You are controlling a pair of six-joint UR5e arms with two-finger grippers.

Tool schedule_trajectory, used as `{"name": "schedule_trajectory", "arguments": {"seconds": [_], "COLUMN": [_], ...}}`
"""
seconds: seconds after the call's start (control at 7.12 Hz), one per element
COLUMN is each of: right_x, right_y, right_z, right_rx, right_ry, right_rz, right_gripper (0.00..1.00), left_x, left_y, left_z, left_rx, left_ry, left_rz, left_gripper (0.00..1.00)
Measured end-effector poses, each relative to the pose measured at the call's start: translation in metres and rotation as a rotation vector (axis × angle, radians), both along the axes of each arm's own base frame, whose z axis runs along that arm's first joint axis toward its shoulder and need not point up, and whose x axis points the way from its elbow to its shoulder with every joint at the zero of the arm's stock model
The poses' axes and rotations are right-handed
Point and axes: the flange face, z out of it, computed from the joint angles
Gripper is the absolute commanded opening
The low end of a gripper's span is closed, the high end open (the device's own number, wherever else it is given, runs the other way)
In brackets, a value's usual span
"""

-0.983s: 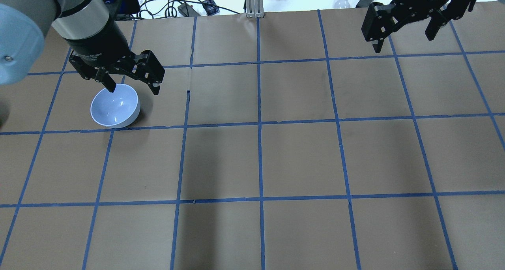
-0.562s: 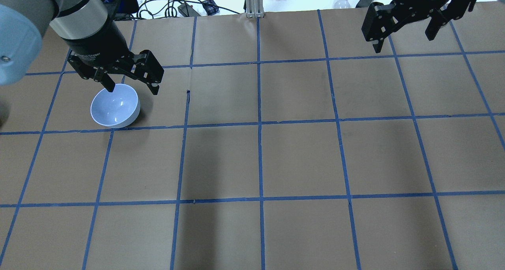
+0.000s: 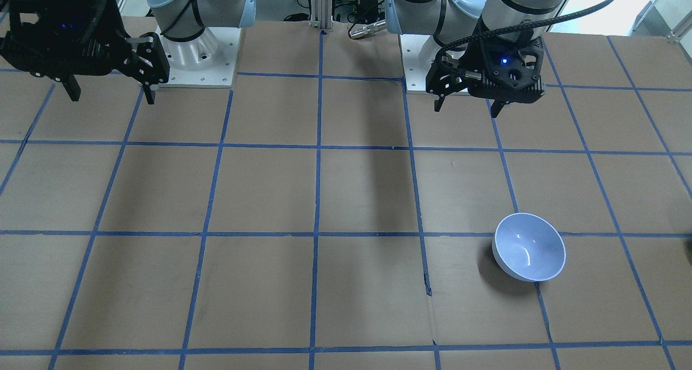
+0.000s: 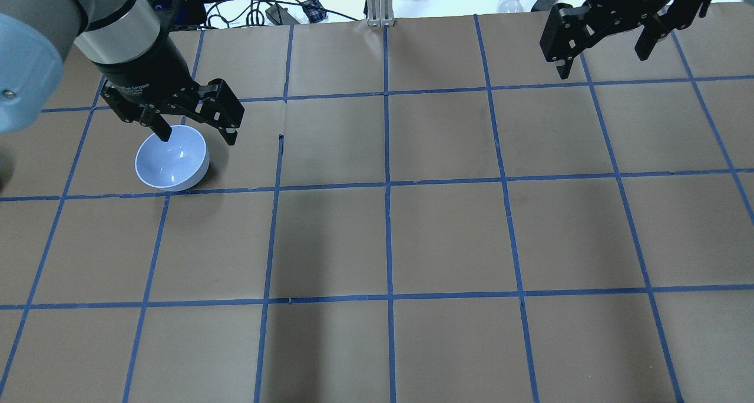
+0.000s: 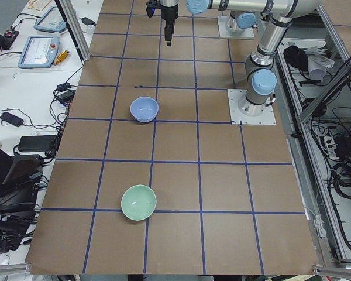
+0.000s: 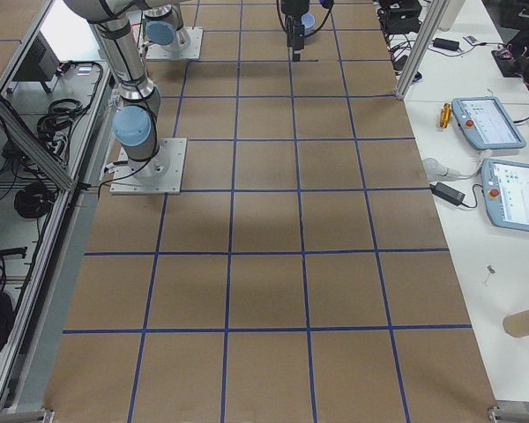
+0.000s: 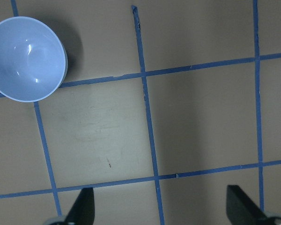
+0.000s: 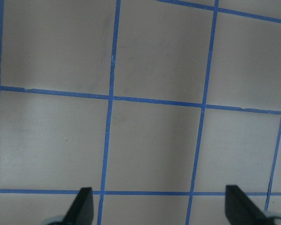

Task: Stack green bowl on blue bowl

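The blue bowl [image 4: 172,157] stands upright and empty on the brown paper on the table's left side; it also shows in the front view [image 3: 529,246], the left side view [image 5: 144,109] and the left wrist view [image 7: 27,58]. The green bowl [image 5: 138,202] shows only in the left side view, upright and alone, two squares nearer that camera. My left gripper [image 4: 197,136] hangs open and empty high above the table beside the blue bowl [image 3: 467,110] [image 7: 160,208]. My right gripper [image 4: 602,62] is open and empty, high at the far right [image 3: 111,97] [image 8: 159,208].
Blue tape lines divide the brown table cover [image 4: 447,238] into squares. An aluminium post [image 4: 380,2], cables and small devices lie along the far edge. Both arm bases [image 3: 197,61] stand on the robot's side.
My left gripper has barely moved above the blue bowl. The bowl and the right arm have not moved.
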Motion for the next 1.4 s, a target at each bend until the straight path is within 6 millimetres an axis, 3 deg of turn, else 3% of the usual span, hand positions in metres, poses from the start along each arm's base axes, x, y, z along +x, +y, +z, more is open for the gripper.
{"name": "schedule_trajectory", "arguments": {"seconds": [0.84, 1.4], "right_x": [0.000, 0.000], "right_y": [0.000, 0.000], "right_z": [0.000, 0.000], "right_rx": [0.000, 0.000], "right_ry": [0.000, 0.000], "right_rz": [0.000, 0.000], "right_gripper": [1.00, 1.00], "left_x": [0.005, 0.055], "left_y": [-0.001, -0.015], "left_z": [0.001, 0.013], "left_rx": [-0.004, -0.021], "left_ry": [-0.001, 0.000], "left_rz": [0.001, -0.040], "left_gripper": [1.00, 1.00]}}
